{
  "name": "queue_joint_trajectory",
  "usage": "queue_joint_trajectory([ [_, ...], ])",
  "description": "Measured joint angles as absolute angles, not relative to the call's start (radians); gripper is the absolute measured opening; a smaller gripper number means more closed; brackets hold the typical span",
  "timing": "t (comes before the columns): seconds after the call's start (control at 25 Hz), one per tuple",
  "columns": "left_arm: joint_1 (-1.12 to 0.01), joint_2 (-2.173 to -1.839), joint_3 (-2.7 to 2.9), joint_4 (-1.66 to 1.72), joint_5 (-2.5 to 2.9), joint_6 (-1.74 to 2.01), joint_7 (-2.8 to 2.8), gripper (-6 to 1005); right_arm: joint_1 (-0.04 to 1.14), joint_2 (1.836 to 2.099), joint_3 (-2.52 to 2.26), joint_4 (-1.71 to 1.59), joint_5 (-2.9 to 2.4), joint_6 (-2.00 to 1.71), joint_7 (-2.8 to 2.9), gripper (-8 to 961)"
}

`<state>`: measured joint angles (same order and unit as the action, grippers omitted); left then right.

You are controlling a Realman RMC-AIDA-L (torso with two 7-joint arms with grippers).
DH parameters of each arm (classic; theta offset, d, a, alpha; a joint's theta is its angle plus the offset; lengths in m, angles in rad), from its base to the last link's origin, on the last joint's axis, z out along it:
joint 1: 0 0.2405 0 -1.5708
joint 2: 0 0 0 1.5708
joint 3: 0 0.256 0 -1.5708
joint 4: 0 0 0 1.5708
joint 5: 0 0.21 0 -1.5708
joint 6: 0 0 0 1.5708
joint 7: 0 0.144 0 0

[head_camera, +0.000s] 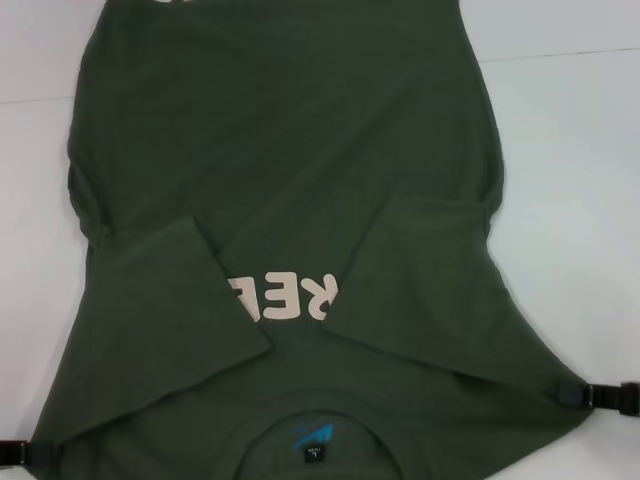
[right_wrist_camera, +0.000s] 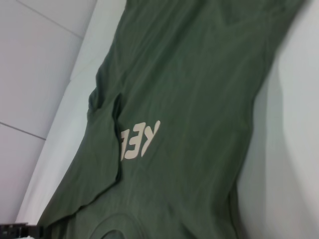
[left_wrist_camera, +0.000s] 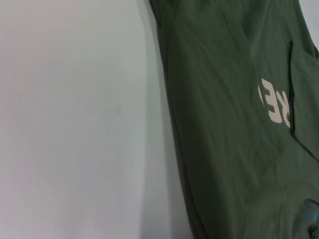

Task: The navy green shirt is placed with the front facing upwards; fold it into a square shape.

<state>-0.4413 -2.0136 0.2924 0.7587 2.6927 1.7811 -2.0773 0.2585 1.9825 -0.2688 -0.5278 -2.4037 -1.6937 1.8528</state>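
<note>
Pinching the limp, light navy green shirt (head_camera: 290,150) at its shoulder corners, our left claw (head_camera: 25,455) and right claw (head_camera: 590,395) grip well.

Head cam looks straight down over the whole shirt (head_camera: 300,150). Both wrist cams sit low n close at opposite edges, sharing the chest lettering (left_wrist_camera: 275,103) w/ it.

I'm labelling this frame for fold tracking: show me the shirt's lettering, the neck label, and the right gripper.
lettering (head_camera: 290,297), head view, on the pale letters between the folded-in sleeves.
neck label (head_camera: 310,436), head view, on the blue mark inside the collar.
right gripper (head_camera: 605,396), head view, on its black tip at the navy green shirt (head_camera: 290,130) edge.
</note>
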Motion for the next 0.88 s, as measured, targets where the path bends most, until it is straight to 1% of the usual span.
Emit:
queue_joint_trajectory([
  [0.16,-0.432,-2.010,0.287,0.759,2.693,1.799,-2.069,81,0.224,1.987,-0.219,-0.526,-2.404,-1.695,1.823,75],
  [0.52,-0.415,-2.012,0.281,0.759,2.696,1.822,-2.059,81,0.179,1.988,-0.157,-0.526,-2.404,-1.691,1.789,75],
  [0.88,-0.401,-2.018,0.284,0.754,2.707,1.836,-2.051,86,0.140,1.979,-0.108,-0.528,-2.405,-1.696,1.776,74],
])
